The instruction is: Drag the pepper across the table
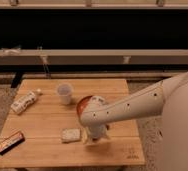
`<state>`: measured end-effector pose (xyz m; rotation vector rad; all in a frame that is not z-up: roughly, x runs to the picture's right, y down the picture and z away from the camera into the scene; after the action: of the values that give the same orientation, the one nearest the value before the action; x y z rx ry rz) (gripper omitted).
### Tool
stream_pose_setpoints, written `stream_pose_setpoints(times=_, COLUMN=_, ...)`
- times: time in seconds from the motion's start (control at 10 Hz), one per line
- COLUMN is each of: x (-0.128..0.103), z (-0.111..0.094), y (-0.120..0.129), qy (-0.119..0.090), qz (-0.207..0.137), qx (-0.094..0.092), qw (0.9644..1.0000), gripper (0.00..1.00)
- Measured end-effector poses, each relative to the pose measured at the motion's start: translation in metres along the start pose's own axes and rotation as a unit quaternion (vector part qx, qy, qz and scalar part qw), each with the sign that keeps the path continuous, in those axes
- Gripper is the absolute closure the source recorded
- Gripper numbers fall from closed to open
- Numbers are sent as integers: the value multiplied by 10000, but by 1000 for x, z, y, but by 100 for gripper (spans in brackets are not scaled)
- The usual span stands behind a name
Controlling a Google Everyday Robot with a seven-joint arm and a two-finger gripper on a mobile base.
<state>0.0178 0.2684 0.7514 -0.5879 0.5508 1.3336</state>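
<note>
My gripper (95, 134) reaches in from the right on the white arm and points down at the light wooden table (42, 120), close to its top near the front middle. It stands just right of the pale spongy block (71, 134). The pepper does not show; the spot under the gripper is hidden by the gripper itself. The orange bowl (83, 103) sits just behind the gripper, mostly covered by the arm.
A clear plastic cup (64, 92) stands left of the bowl and a little behind it. A white bottle (26, 101) lies at the left. A flat dark rectangle with orange trim (11, 142) lies at the front left corner. A small mark (131, 154) is at the front right corner.
</note>
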Motion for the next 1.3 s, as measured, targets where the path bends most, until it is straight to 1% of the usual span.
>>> stream_pose_setpoints(times=0.2, x=0, z=12, y=6, qy=19, qz=156, qx=-40, qw=9999, gripper=20)
stream_pose_setpoints(times=0.4, x=-4, z=25, y=6, qy=73, qz=252, qx=-20, qw=9997, gripper=20)
stream_pose_setpoints(times=0.6, x=-6, z=29, y=4, qy=89, qz=279, qx=-4, qw=9996, gripper=34)
stream_pose_setpoints(times=0.7, x=-7, z=30, y=1, qy=96, qz=320, qx=0, qw=9994, gripper=48)
stream_pose_setpoints(times=0.9, x=-7, z=30, y=-1, qy=90, qz=349, qx=-22, qw=9993, gripper=64)
stream_pose_setpoints(times=1.1, x=-6, z=28, y=-4, qy=82, qz=355, qx=-43, qw=9993, gripper=87)
stream_pose_setpoints(times=1.2, x=-5, z=26, y=-5, qy=78, qz=360, qx=-51, qw=9993, gripper=95)
stream_pose_setpoints(times=1.3, x=-4, z=25, y=-6, qy=74, qz=371, qx=-59, qw=9993, gripper=100)
